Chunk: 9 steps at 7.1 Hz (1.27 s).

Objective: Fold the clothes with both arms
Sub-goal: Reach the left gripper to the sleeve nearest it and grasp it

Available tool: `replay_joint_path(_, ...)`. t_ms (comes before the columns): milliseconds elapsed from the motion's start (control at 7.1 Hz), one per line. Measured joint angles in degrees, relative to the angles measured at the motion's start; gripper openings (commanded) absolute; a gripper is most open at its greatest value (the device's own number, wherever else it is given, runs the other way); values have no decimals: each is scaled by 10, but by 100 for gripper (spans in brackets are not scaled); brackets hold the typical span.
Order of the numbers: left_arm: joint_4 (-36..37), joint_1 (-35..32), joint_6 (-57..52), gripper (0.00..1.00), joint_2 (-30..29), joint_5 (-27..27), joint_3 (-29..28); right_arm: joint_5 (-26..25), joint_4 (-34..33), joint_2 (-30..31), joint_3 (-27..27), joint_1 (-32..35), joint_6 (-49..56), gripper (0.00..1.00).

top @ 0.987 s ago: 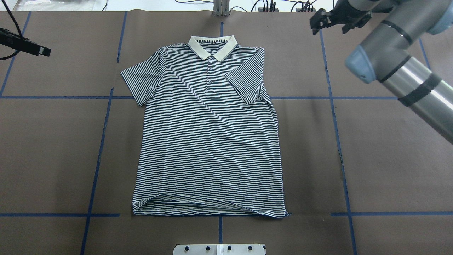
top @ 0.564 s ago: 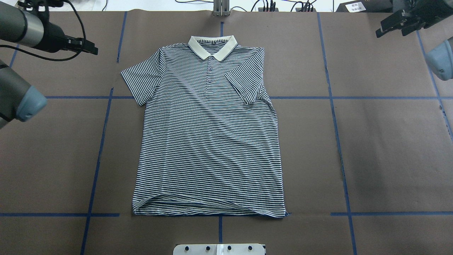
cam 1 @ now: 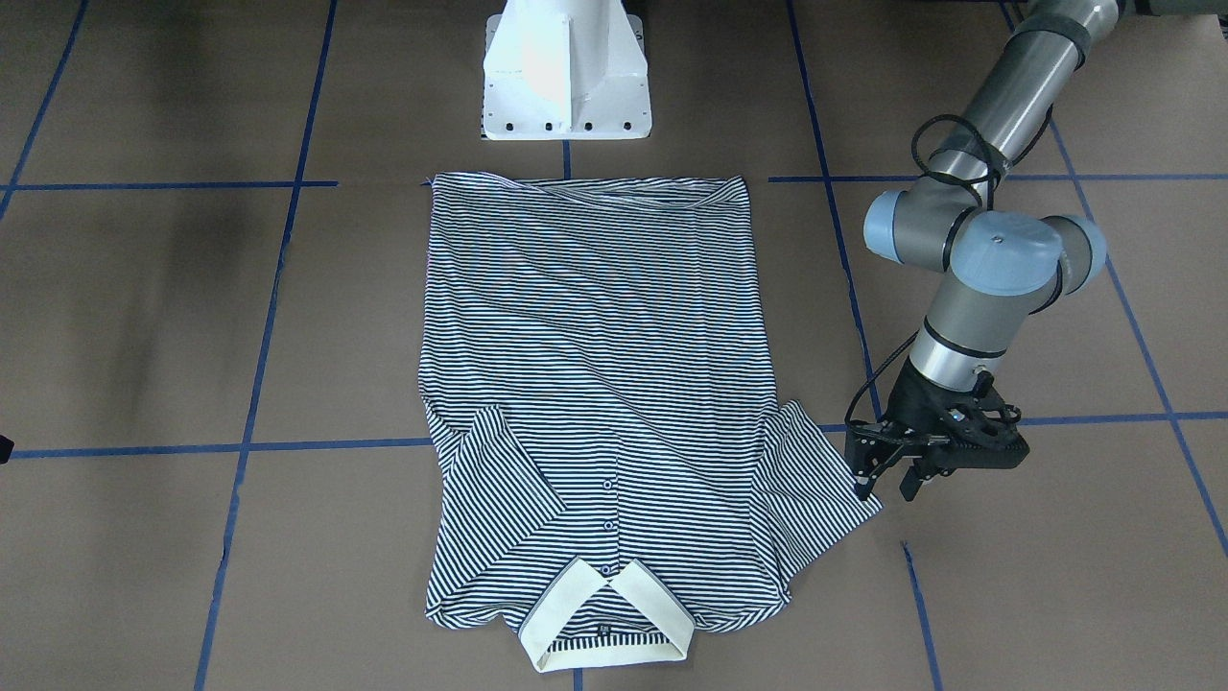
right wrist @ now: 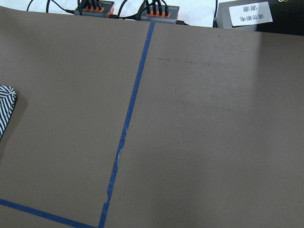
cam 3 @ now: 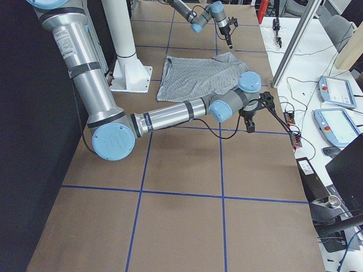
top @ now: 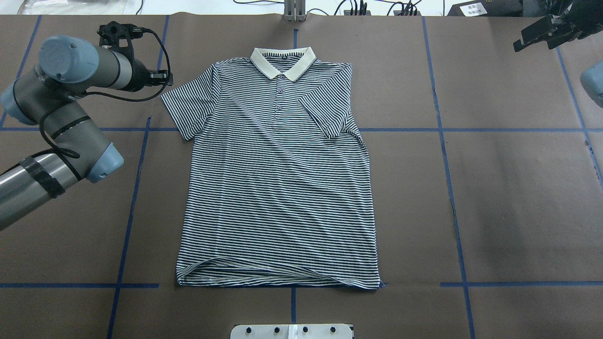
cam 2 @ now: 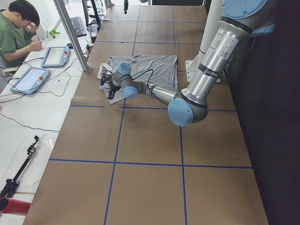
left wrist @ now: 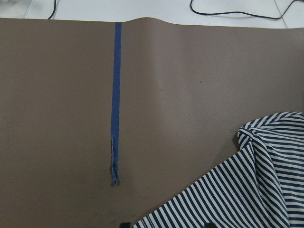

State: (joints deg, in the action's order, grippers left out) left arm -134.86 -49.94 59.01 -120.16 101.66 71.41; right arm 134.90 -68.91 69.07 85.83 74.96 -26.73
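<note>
Brown paper crossed by blue tape lines [top: 471, 130] covers the table [top: 518, 188], and the striped polo shirt [top: 278, 188] lies flat at its middle, with the cream collar [top: 282, 63] toward the top of the overhead frame. That view shows a folded sleeve [top: 325, 117] lying over the chest and a spread sleeve [top: 188, 108] out at the left. The front-facing view turns it all round, with the collar at the bottom and the white pedestal base [cam 1: 566, 67] at the top. The left pincer [cam 1: 887, 477] is plain there: it points down just beside the spread sleeve's outer edge, jaws a little apart with nothing between them. Its wrist camera catches that sleeve's stripes in the lower right and a tape strip [left wrist: 115, 95] with a frayed end. The right pincer [top: 534, 37] sits in the upper right corner of the overhead frame, well apart from the shirt, its two fingers parted and empty. Its wrist camera sees a sliver of stripes at the left edge and power strips [right wrist: 92, 7] with orange plugs along the top. It also shows a white label [right wrist: 247, 13] whose printed characters appear upside down and which I cannot read. The side view from the robot's left alone shows a person [cam 2: 16, 37] seated at the upper left.
</note>
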Motion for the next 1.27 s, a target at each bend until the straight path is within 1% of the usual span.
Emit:
replay_joint_path(141, -21, 4, 3, 60, -12, -6, -36, 0, 0, 0, -1, 0, 0, 100)
replay_joint_path(282, -31, 8, 3, 59, -18, -8, -53, -1, 0, 1, -1, 0, 0, 100)
replay_joint_path(1268, -36, 20, -3, 57, -14, -15, -63, -1, -1, 4, -2, 0, 0, 100)
